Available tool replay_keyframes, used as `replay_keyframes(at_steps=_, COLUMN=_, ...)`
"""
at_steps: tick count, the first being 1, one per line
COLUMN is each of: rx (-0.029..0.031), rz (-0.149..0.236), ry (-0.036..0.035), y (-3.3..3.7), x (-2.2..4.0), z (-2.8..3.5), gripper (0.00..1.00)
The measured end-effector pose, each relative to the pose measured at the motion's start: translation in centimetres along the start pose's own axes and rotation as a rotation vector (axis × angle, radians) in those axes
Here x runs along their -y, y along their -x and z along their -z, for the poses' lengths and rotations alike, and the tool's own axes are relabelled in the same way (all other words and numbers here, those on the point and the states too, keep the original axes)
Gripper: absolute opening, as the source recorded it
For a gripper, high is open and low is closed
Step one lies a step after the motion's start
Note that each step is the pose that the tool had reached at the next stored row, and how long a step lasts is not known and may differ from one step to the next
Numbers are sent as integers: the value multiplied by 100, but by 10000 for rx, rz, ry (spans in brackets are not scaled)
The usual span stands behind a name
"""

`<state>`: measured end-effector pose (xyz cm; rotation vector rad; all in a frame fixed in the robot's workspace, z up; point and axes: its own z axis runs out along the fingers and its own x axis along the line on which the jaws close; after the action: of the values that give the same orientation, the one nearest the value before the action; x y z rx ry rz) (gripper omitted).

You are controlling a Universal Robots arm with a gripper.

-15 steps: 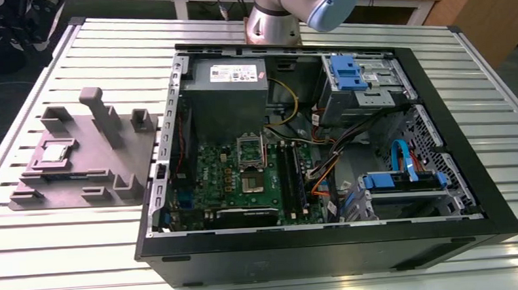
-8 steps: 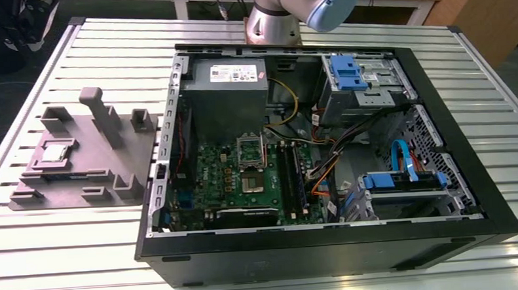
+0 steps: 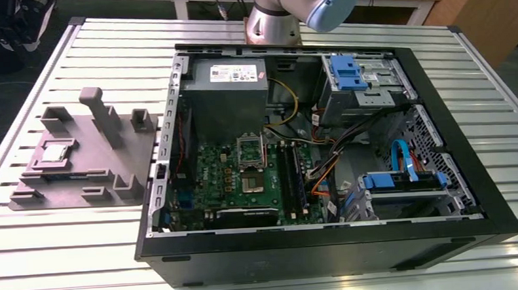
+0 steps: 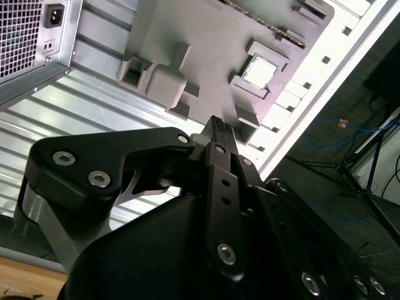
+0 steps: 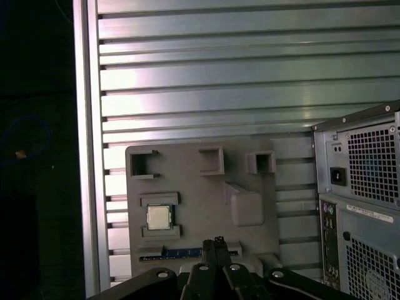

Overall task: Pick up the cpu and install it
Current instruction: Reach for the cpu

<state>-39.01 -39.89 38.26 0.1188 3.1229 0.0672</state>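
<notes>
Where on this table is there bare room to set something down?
Bare table lies between the fixture plate and the table edge nearest the camera, on the exterior view's left of the computer case, and beyond the plate's far side. Crowded: the case's inside, full of cables and drive cages, and the plate, with posts and the cpu.

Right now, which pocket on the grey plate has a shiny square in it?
The one holding the cpu, at the grey plate's side toward the exterior view's left; the other square pockets look empty.
</notes>
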Motion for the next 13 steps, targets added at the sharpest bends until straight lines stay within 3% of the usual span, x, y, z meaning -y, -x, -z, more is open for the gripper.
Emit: replay_keyframes(at_steps=13, rx=-14, rz=0, ry=-1, y=-62, x=5, z=-4, gripper=10)
